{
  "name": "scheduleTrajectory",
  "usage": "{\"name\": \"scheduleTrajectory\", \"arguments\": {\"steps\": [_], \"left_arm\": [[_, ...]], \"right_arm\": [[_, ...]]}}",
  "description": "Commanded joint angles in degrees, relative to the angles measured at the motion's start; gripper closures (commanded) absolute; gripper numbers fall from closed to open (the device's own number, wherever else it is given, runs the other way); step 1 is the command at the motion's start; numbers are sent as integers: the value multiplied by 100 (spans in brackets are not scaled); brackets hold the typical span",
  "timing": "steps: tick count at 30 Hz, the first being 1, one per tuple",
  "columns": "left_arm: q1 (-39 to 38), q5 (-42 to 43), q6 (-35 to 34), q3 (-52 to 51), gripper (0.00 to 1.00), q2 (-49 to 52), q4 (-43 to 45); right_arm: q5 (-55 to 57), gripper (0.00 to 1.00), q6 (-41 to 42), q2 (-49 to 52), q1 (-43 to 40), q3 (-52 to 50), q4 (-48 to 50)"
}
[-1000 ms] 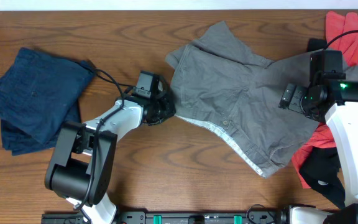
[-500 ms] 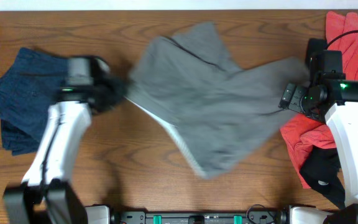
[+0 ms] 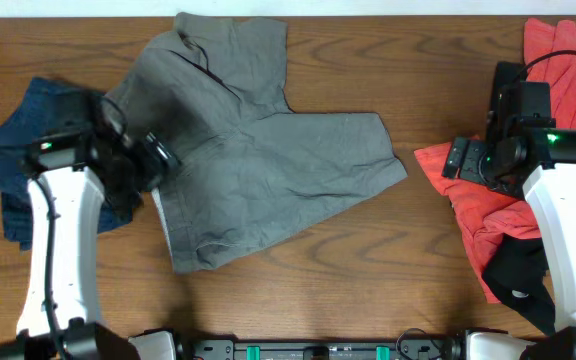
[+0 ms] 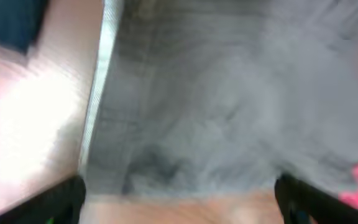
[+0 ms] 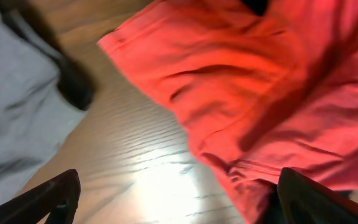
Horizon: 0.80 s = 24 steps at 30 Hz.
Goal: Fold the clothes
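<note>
- We see the shorts (image 3: 258, 150) spread flat on the table (image 3: 368, 290), left of centre, running from the far edge towards the near side.
- To their left lies another garment (image 3: 8, 165), at the table's left edge, just beside the shorts.
- The left gripper (image 3: 153, 160) sits at the shorts' left edge, between those two garments.
- At the right edge we find a heap of garments (image 3: 568, 60), apart from the shorts with bare table between.
- The heap's leftmost corner lies below the right gripper (image 3: 456, 160).

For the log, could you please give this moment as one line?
olive-grey cotton shorts: spread, unfolded | left claw: open | right claw: open
</note>
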Motion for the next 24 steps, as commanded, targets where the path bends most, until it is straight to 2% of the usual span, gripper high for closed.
{"name": "scheduleTrajectory", "arguments": {"steps": [1, 5, 9, 14, 18, 24], "left_arm": [[-258, -37, 214, -273, 2, 111, -431], [-577, -35, 210, -833, 2, 166, -540], [-863, -33, 101, -1410, 2, 170, -232], [-1134, 9, -466, -2044, 2, 173, 535], [-1360, 9, -680, -2339, 2, 175, 800], [-1596, 4, -680, -2424, 2, 175, 857]], "right_arm": [[-863, 1, -389, 90, -26, -118, 4], [-1285, 1, -389, 166, 92, -487, 267], [-1812, 1, -348, 269, 330, -1071, 901], [-1897, 6, 356, 490, 730, -1766, 2288], [-1897, 8, 704, 761, 1069, -2153, 3453], [-1810, 16, 911, 1360, 1379, -2201, 4242]]}}
